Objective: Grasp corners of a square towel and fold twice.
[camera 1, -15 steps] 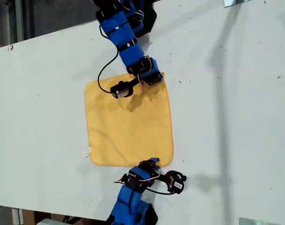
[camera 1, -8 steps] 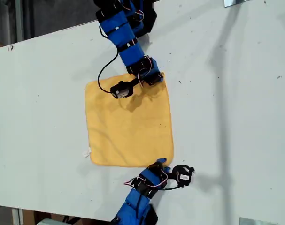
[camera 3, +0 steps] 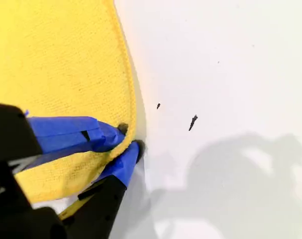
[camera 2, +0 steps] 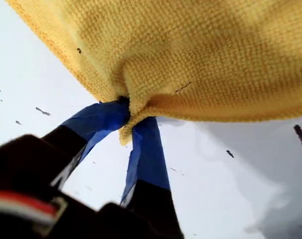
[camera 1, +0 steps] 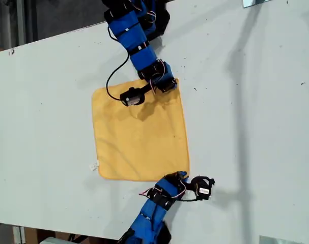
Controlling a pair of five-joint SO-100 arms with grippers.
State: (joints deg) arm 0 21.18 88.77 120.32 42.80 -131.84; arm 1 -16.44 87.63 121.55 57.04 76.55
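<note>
Within the last second my second gripper (camera 1: 180,176) travelled along the towel (camera 1: 139,137) hem toward the exterior view's right. It clenched on the lower right corner (camera 2: 125,130), which lay between the jaws. My first gripper (camera 3: 130,137) held position, clamped on the upper right corner (camera 1: 179,96). The towel lay flat, mid-table (camera 1: 256,127). Judgement: both grasps were set, so the first fold could begin. Bare table lay open toward the exterior view's left, beyond the far hem with its white tag (camera 1: 93,165)
</note>
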